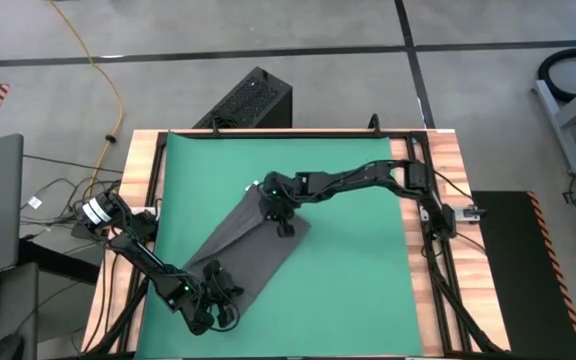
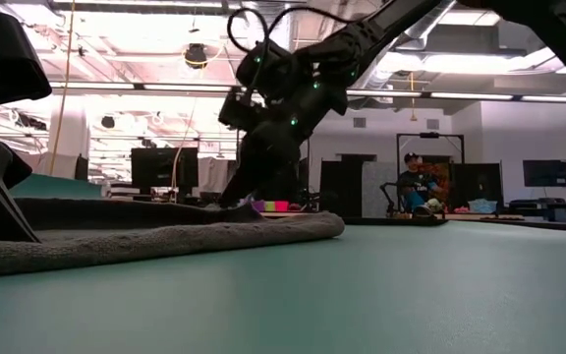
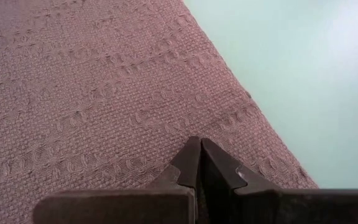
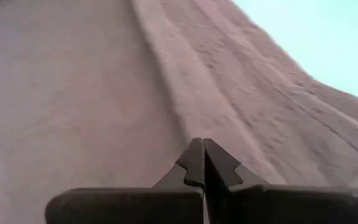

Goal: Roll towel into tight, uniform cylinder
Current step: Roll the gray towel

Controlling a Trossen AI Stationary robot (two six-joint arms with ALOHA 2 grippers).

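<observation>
The towel [image 1: 246, 243] lies on the green mat [image 1: 348, 290], long axis running near-left to far-right; left gripper [image 1: 223, 296] sits at the near-left end, right gripper [image 1: 286, 226] at the far-right end; both sets of fingers clenched, the left pressed on cloth, holding nothing, the right holding its end of the towel up off the mat.

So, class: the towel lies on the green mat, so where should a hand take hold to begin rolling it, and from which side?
Probably the towel's short end by the left hand, approached from outside that edge: the cloth lies as a long diagonal strip, so rolling along its length gives an even cylinder.
</observation>
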